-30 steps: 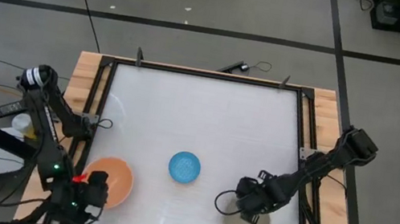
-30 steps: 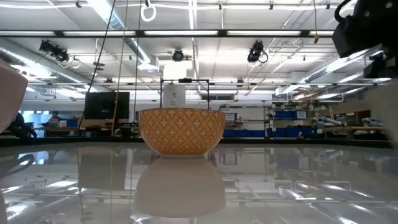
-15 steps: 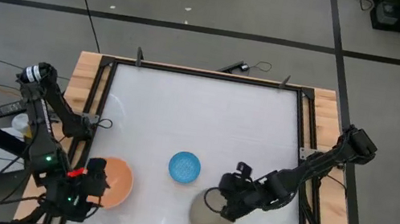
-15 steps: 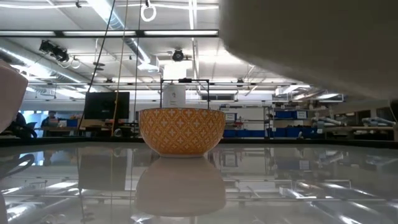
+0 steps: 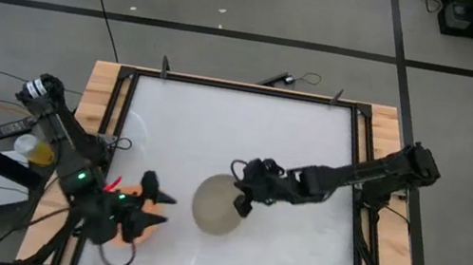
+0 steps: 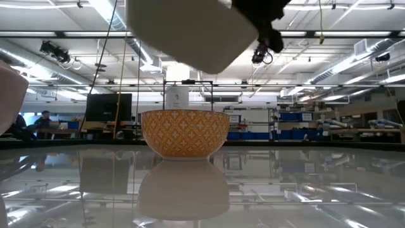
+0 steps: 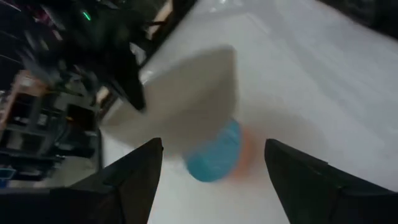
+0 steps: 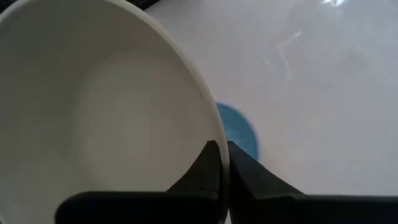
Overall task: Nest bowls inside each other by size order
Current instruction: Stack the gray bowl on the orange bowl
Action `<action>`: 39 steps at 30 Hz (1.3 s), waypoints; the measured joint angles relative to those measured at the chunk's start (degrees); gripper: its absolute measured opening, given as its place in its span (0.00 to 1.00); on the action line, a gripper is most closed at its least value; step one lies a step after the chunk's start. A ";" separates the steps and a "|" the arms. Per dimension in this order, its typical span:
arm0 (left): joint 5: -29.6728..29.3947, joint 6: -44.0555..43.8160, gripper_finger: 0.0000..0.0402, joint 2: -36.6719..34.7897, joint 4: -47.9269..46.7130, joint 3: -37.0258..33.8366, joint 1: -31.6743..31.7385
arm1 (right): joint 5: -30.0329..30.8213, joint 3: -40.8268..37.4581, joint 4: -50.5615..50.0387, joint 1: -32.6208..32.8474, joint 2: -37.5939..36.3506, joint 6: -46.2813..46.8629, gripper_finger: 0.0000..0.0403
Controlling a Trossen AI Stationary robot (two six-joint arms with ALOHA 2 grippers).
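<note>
My right gripper (image 5: 242, 201) is shut on the grey-beige bowl (image 5: 217, 204) and holds it in the air over the table's middle. The small blue bowl (image 8: 239, 130), orange-patterned outside (image 6: 185, 133), stands on its base on the table right beneath it and is hidden in the high view. My left gripper (image 5: 163, 209) is open and empty at the near left, pointing toward the blue bowl (image 7: 214, 158). The salmon-pink bowl (image 5: 126, 195) lies mostly hidden under my left arm. A white curved bowl wall (image 6: 9, 95) shows at the low view's left edge. My right gripper holds the grey-beige bowl by its rim (image 8: 211, 134), on the side toward the table's right. One finger (image 8: 205, 168) is inside the bowl and one outside. The fingers come from the table's right, slanting down. The bowl (image 6: 183, 31) hangs tilted, clear of the table.
A black frame and wooden edge (image 5: 107, 101) run around the white table top. The far half of the table (image 5: 238, 123) holds nothing. My right arm (image 5: 354, 176) reaches in from the right edge.
My right gripper has lifted the grey-beige bowl from the near right and carried it toward the table's left and far side, over the blue bowl. My left gripper has swung from the near-left corner toward the table's right, over the salmon-pink bowl.
</note>
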 joint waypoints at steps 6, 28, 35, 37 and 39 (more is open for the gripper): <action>6.47 8.05 0.71 0.04 1.90 0.00 8.13 | -3.14 0.02 0.06 -5.18 0.84 -1.68 0.03; 12.77 29.96 0.49 9.37 4.71 0.02 21.79 | -7.38 0.02 2.84 -11.34 1.38 -9.25 0.04; 14.02 24.50 0.22 9.57 1.93 -0.02 22.00 | -7.41 0.02 3.86 -11.37 1.32 -12.72 0.10; 15.07 23.83 0.13 9.57 0.39 -0.02 21.95 | -7.43 0.05 4.91 -11.34 1.32 -13.93 0.14; 16.60 22.23 0.04 9.59 -1.61 -0.02 21.97 | -7.48 0.17 6.65 -11.24 1.12 -15.15 0.18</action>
